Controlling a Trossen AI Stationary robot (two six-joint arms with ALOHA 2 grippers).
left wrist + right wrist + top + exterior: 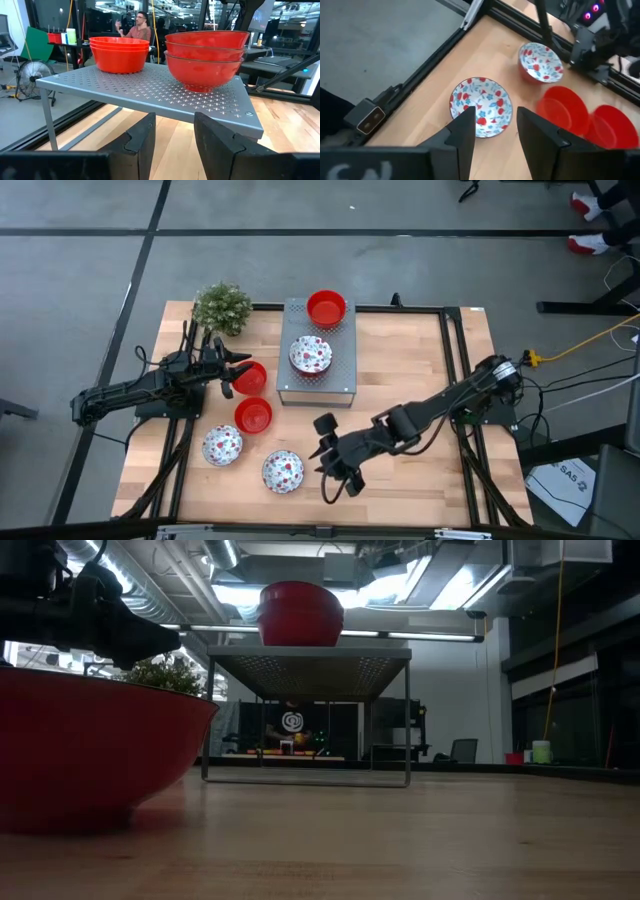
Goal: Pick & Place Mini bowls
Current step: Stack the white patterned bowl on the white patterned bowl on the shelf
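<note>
Two stacks of bowls sit on the grey perforated box (317, 355) at the far middle of the table (420, 380): a red stack (326, 308) at its far edge and a patterned stack (310, 355) nearer the middle. In the left wrist view both stacks (119, 51) (205, 55) show red sides and stand well apart on the metal top.

On the wood to the left of the box lie four more bowls. One red bowl (250, 377) lies just beside the left gripper (228, 372), whose fingers (142, 142) stand apart with nothing between them. Another red bowl (253, 416) lies nearer the front, with a patterned bowl (222, 446) to its left and a second patterned bowl (283, 471) close to the near edge.

The right gripper (338, 470) hangs just right of that second patterned bowl (481, 106), its fingers (465, 132) apart and empty.

A green plant (222, 308) stands at the far left corner of the table. A person (137, 27) is in the room beyond.
</note>
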